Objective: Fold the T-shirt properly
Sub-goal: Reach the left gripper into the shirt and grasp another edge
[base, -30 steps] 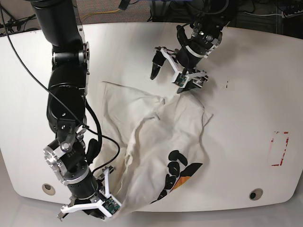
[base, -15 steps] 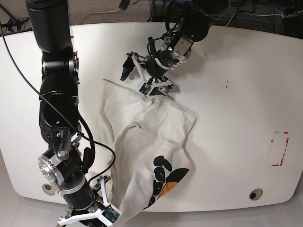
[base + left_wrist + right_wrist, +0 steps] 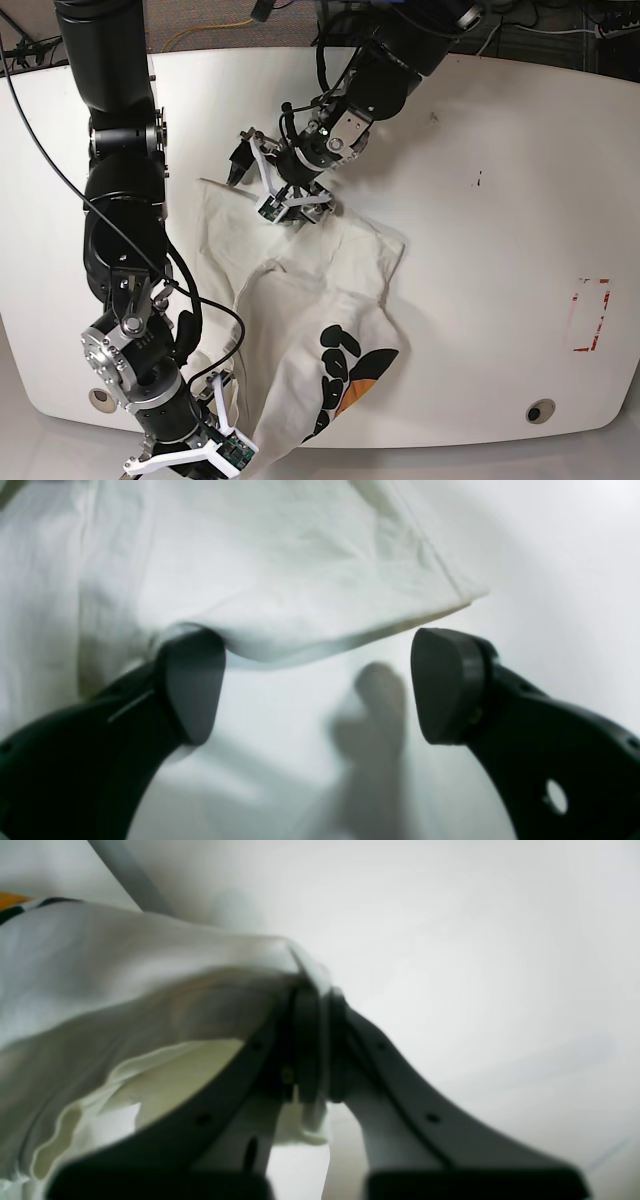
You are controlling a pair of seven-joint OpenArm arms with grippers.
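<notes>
T-shirt [image 3: 320, 300] crumpled, long axis near-to-far, graphic [image 3: 345, 375] nearest.

Your two black arms, white-framed at the tips

Each tool [image 3: 282, 190] carries curved dark fingers [image 3: 192, 685] on white brackets; a black cable [image 3: 205, 300] loops along the silver-jointed arm [image 3: 125, 240].

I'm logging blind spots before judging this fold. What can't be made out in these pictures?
- Base view: the T-shirt graphic is partly folded under, so any lettering is unreadable.
- Base view: the right gripper is cut off by the bottom edge.
- Right wrist view: the right gripper and held cloth are blurred.
</notes>
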